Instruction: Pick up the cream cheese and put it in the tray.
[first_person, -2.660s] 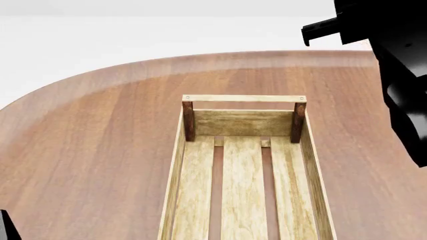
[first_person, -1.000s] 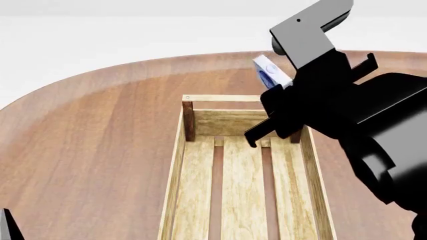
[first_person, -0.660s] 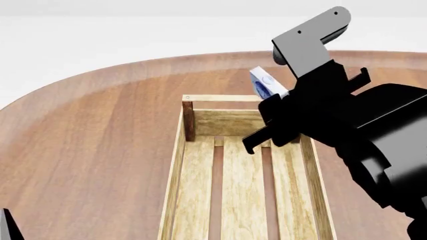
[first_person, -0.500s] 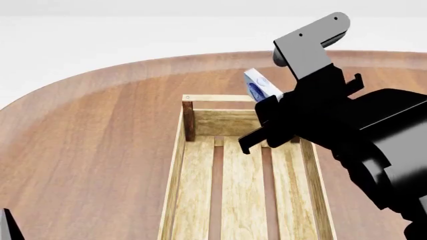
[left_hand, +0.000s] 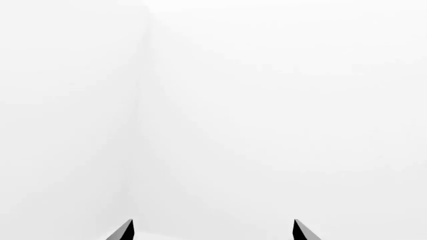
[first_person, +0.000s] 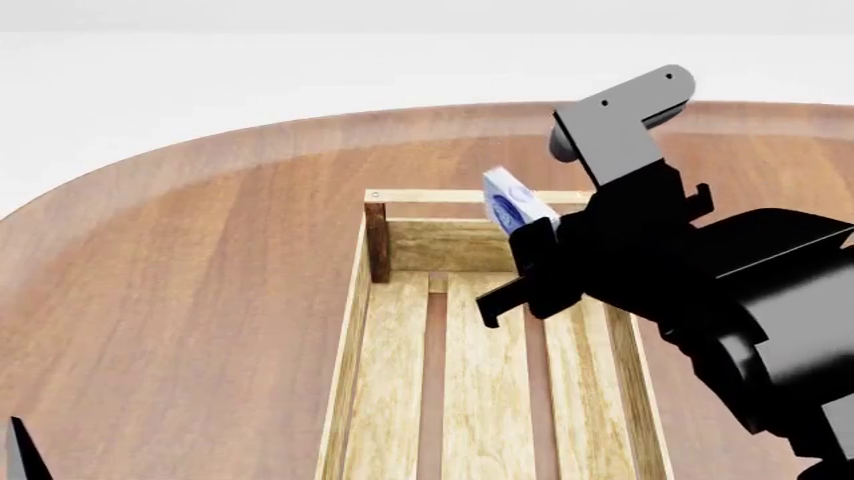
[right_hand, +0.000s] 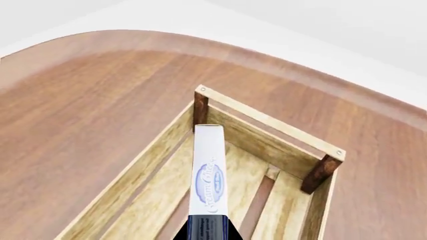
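Observation:
My right gripper (first_person: 534, 235) is shut on the cream cheese (first_person: 509, 205), a small white box with a blue oval logo, held on edge in the air over the far end of the tray (first_person: 358, 300). In the right wrist view the cream cheese (right_hand: 208, 170) sticks out from the gripper (right_hand: 207, 227) above the tray's slatted floor (right_hand: 157, 200). The tray is a long crate of light wood slats with dark brown corner posts. My left gripper (left_hand: 212, 231) is open and empty and faces only blank white; only a dark sliver of that arm (first_person: 20, 455) shows in the head view.
The tray stands on a round brown wooden table (first_person: 174, 270) whose curved far edge (first_person: 267, 135) meets a white background. My bulky black right arm (first_person: 761, 310) hangs over the tray's right side.
My right arm has come in from the upper right with the cream cheese and has moved down and left, lowering the box from beyond the tray's far wall to over its far end.

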